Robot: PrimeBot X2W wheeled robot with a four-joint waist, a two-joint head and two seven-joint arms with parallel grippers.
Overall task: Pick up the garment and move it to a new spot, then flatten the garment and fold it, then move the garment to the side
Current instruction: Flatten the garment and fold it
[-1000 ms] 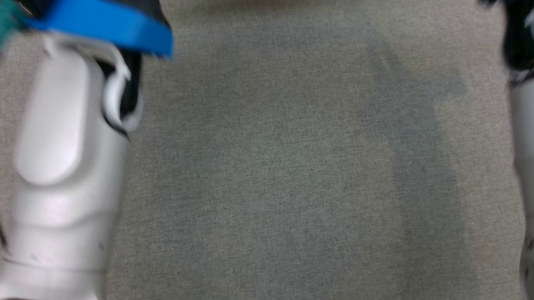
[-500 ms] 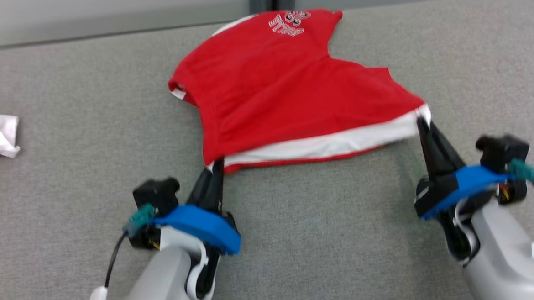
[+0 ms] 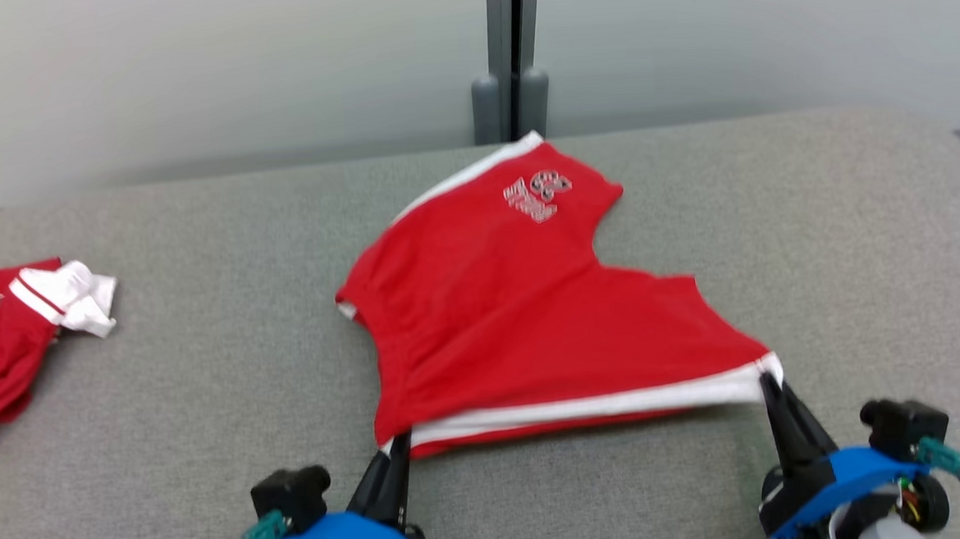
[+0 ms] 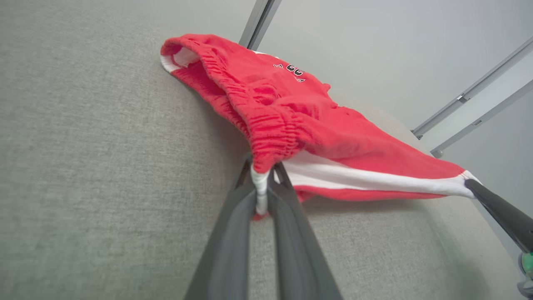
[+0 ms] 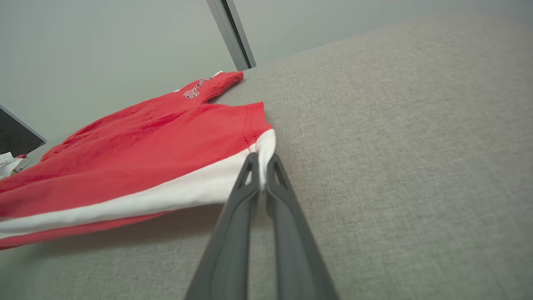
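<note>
The garment is a pair of red shorts with a white side stripe and a small logo, spread on the grey padded surface. Its near edge is lifted and stretched between my two grippers. My left gripper is shut on the near left corner, at the waistband end. On the near right corner, the white stripe's end sits clamped in my right gripper, which is also shut. The far part of the garment rests on the surface.
Another red and white piece of clothing lies at the left edge of the surface. A pale wall with a dark vertical post runs behind the surface's far edge. The surface rounds off at the far right.
The head camera has tilted up, from bare grey surface and forearms to the garment and the wall. Both grippers keep their hold on the near corners.
</note>
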